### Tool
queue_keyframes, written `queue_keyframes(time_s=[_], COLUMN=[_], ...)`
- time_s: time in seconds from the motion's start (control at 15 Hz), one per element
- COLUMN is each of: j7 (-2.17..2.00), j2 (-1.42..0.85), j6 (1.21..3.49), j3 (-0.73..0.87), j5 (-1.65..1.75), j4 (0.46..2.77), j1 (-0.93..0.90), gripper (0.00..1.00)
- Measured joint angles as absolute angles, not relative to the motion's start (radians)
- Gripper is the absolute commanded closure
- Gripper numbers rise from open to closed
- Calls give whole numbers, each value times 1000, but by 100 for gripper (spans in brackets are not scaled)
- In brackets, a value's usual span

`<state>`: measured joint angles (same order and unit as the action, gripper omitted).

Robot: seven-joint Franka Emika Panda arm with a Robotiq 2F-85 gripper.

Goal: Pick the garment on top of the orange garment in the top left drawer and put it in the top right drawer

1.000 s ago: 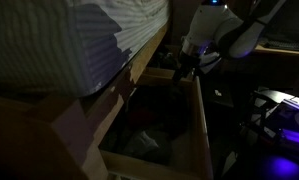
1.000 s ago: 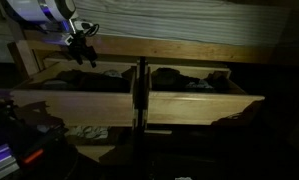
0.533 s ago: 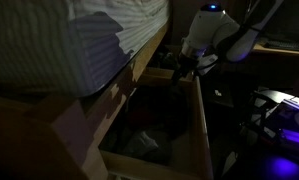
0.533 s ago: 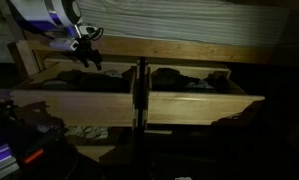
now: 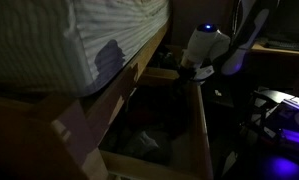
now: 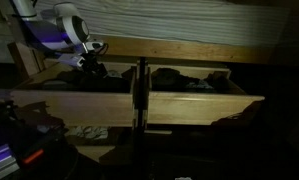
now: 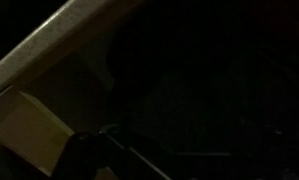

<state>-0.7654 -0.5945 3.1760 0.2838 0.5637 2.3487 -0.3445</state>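
The scene is very dark. In both exterior views my gripper (image 6: 90, 64) (image 5: 193, 72) hangs low over the back of the top left drawer (image 6: 74, 106), just above the dark garments (image 6: 81, 83) piled in it. No orange garment can be made out. I cannot see whether the fingers are open or shut, or whether they touch the cloth. The top right drawer (image 6: 204, 108) stands open and holds a dark garment (image 6: 172, 76) and a paler one (image 6: 200, 84). The wrist view shows only a pale wooden edge (image 7: 49, 45) and blackness.
A striped mattress (image 5: 49, 40) overhangs the drawers. A wooden post (image 6: 140, 95) divides the two top drawers. A lower drawer (image 5: 199, 140) stands open with cloth (image 5: 141, 145) inside. Equipment with a blue light (image 5: 281, 165) sits beside it.
The arm has swung down and forward. The gripper has dropped from above the drawer's rear edge to just over the garments in the top left drawer.
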Motion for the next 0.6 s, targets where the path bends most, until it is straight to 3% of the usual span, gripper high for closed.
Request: queue_keyframes(time_s=[0.6], j7=[-811], j2=[-683], j6=[3247], j3=[317], j5=[561], j4=[2356], j1=[-358], gripper=[0])
